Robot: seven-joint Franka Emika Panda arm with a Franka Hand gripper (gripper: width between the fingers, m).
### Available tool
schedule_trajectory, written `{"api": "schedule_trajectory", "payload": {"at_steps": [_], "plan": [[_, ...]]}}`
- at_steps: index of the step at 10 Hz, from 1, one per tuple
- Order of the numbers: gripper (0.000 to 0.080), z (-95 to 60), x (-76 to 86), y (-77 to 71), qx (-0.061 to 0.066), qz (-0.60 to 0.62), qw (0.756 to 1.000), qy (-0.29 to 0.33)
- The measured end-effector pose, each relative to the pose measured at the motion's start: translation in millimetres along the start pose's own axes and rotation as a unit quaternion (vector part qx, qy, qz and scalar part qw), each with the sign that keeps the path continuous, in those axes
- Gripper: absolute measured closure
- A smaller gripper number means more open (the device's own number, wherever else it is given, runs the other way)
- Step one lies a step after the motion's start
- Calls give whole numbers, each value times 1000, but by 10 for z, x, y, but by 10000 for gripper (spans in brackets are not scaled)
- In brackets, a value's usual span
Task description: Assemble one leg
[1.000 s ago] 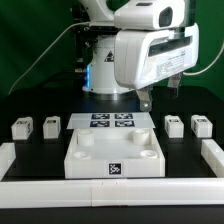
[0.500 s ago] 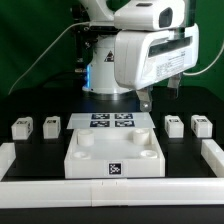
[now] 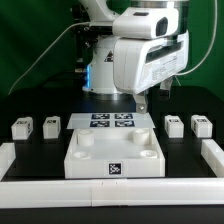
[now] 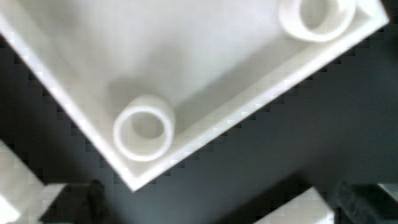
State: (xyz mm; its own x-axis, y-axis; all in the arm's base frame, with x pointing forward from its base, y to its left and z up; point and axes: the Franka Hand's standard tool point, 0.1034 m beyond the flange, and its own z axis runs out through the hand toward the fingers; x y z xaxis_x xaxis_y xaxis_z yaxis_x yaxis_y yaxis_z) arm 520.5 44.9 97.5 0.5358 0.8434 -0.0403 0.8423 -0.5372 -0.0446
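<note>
Four small white legs with tags stand on the black table: two at the exterior view's left (image 3: 21,128) (image 3: 51,125) and two at its right (image 3: 174,125) (image 3: 201,125). The large flat white square part (image 3: 112,146) with round corner sockets lies at the front middle. My gripper (image 3: 143,104) hangs above the table behind that part, near the marker board (image 3: 112,121), apart from every leg. In the wrist view the gripper (image 4: 217,206) is open and empty, its dark fingers (image 4: 71,203) wide apart over a corner of the square part (image 4: 196,80). Part of one leg shows there.
A white raised border runs along the table's sides (image 3: 10,155) (image 3: 212,152) and front (image 3: 110,192). The arm's base stands behind the marker board. A green backdrop closes the back.
The wrist and gripper have shifted a little toward the exterior view's left and turned slightly. The parts on the table have not moved.
</note>
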Motion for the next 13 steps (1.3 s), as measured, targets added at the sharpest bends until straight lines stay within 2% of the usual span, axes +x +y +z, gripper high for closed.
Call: {"api": "schedule_trajectory", "payload": {"at_steps": [3,7,8,10,12,13], "plan": [[150,194,-360,-142,12,-14,1000,-9],[150,192,-341,-135,12,-16,1000,-8],[150,219,-379,-137,6,-77,997,-3],[150,313,-506,-236,9,-144,990,-3],[150,439,-587,-258,1,-218,976,0],[150,520,-613,-288,2,-232,973,0]]}}
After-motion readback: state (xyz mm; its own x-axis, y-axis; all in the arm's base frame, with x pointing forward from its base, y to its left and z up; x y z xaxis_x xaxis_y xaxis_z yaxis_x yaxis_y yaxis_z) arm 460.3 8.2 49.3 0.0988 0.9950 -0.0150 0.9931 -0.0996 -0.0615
